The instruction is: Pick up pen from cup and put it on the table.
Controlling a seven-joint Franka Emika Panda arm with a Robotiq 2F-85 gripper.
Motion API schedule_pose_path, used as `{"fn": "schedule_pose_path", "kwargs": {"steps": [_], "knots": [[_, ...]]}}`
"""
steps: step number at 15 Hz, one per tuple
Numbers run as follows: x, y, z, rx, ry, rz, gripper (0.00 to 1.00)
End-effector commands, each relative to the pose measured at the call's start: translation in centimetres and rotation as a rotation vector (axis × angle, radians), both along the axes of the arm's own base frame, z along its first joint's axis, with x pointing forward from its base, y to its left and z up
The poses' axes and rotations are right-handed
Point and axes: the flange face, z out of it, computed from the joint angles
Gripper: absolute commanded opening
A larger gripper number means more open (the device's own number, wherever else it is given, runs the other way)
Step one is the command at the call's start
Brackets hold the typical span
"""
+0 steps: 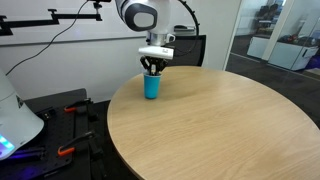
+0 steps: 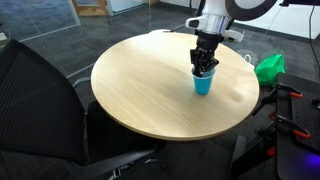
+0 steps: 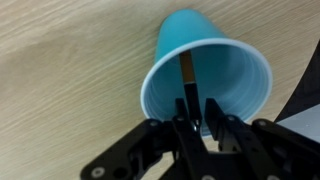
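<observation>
The blue cup (image 1: 151, 88) (image 2: 203, 84) stands upright on the round wood-grain table (image 1: 220, 125) (image 2: 145, 90), near its edge. In the wrist view I look down into the cup (image 3: 235, 70), where the thin dark pen (image 3: 187, 75) leans against the inner wall. My gripper (image 3: 196, 112) sits just above the cup's rim, with its fingers narrowed around the pen's upper end. In both exterior views the gripper (image 1: 153, 69) (image 2: 204, 66) points straight down into the cup's mouth. The pen does not show in the exterior views.
A black office chair (image 2: 45, 110) stands at the table's side. A green object (image 2: 269, 67) lies beyond the table's edge. Tools and a white device (image 1: 15, 120) sit on a lower surface beside the table.
</observation>
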Motion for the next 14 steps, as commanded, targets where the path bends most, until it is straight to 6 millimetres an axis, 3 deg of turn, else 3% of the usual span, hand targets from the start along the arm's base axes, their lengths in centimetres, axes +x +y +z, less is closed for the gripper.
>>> {"fn": "schedule_pose_path", "kwargs": {"steps": [1,7,14], "knots": [[-0.5,-0.2,0.3,0.031,-0.028,0.028,0.00],[-1.2,-0.6,0.9,0.049,-0.035,0.002,0.03],[-4.1,-1.0,4.0,0.044,-0.079,-0.046,0.03]]}}
